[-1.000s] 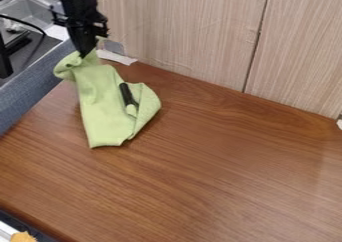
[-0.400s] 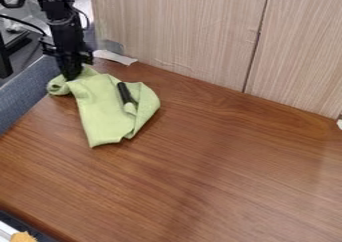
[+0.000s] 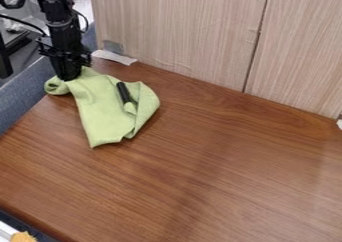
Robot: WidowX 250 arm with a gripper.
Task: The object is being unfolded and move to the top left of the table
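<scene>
My black gripper hangs at the upper left, its tips down at the upper left end of the green cloth. The cloth lies on the wooden table near its top left corner, with a curled fold at its upper left and a folded flap on its right side. A dark-handled object with a pale green end rests on the cloth, partly under the flap. Whether the fingers still pinch the fabric cannot be made out.
A pale wood panel stands along the table's back edge, with a strip of white tape at its left foot. A blue-grey border runs down the left side. An orange piece is at the bottom left corner.
The gripper has come down and a little left, lowering the cloth's raised upper end onto the table. Over the last half second it has barely moved.
</scene>
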